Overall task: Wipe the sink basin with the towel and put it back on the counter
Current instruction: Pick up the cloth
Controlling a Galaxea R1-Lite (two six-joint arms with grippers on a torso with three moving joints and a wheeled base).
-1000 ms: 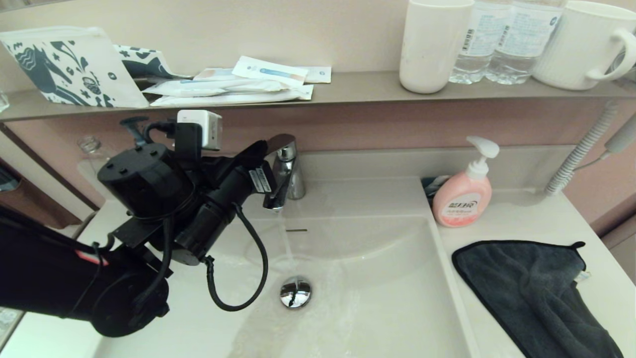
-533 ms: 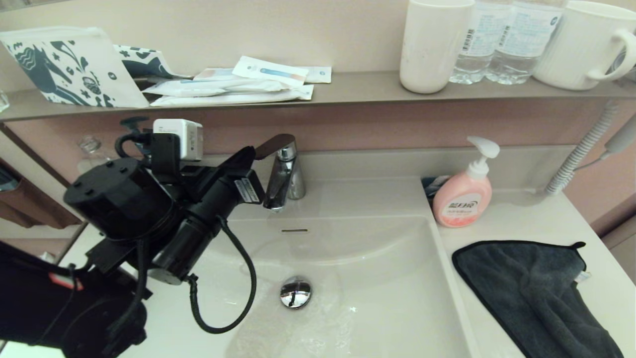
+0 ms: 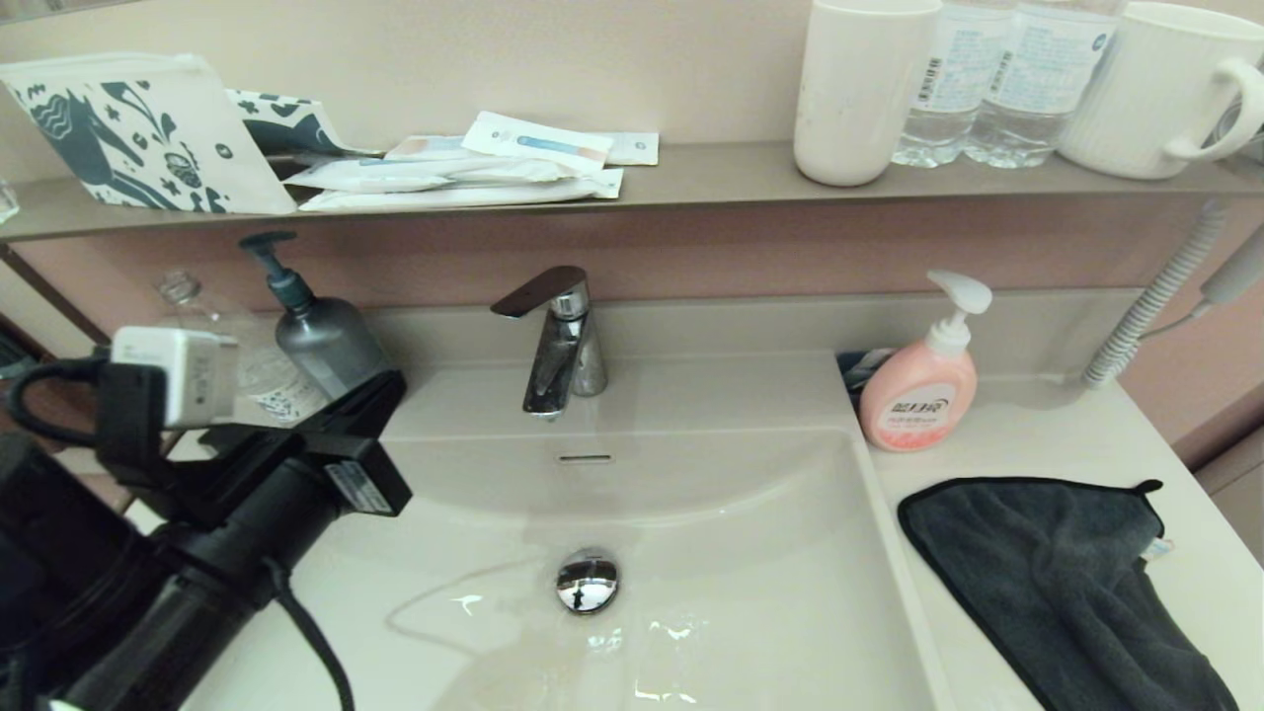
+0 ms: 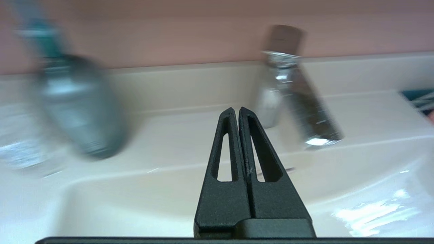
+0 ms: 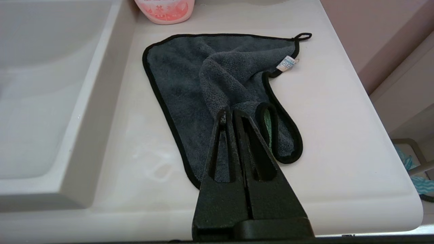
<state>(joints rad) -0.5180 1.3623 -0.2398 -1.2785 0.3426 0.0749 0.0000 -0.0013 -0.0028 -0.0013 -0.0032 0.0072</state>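
The cream-white sink basin point(image 3: 750, 533) is wet, with puddles round its chrome drain plug point(image 3: 587, 581). No water runs from the faucet point(image 3: 563, 346). The dark grey towel point(image 3: 1057, 573) lies crumpled on the right wing of the counter point(image 3: 1086, 434), beside the basin. My left gripper point(image 3: 393, 383) is shut and empty, low over the basin's left rim; the left wrist view shows its tips point(image 4: 235, 110) pointing toward the faucet point(image 4: 298, 95). My right gripper point(image 5: 230, 112) is shut, just above the towel point(image 5: 190, 67), holding nothing. It is out of the head view.
A pink soap pump bottle point(image 3: 923, 390) stands behind the towel. A grey pump bottle point(image 3: 321, 331) and a clear bottle point(image 3: 237, 365) stand on the back left. The wall shelf point(image 3: 691, 178) carries cups, water bottles and packets. A coiled hose point(image 3: 1155, 306) hangs at right.
My left arm has pulled back from the faucet handle toward the lower left, uncovering the grey pump bottle. The water stream has stopped. The towel has not moved.
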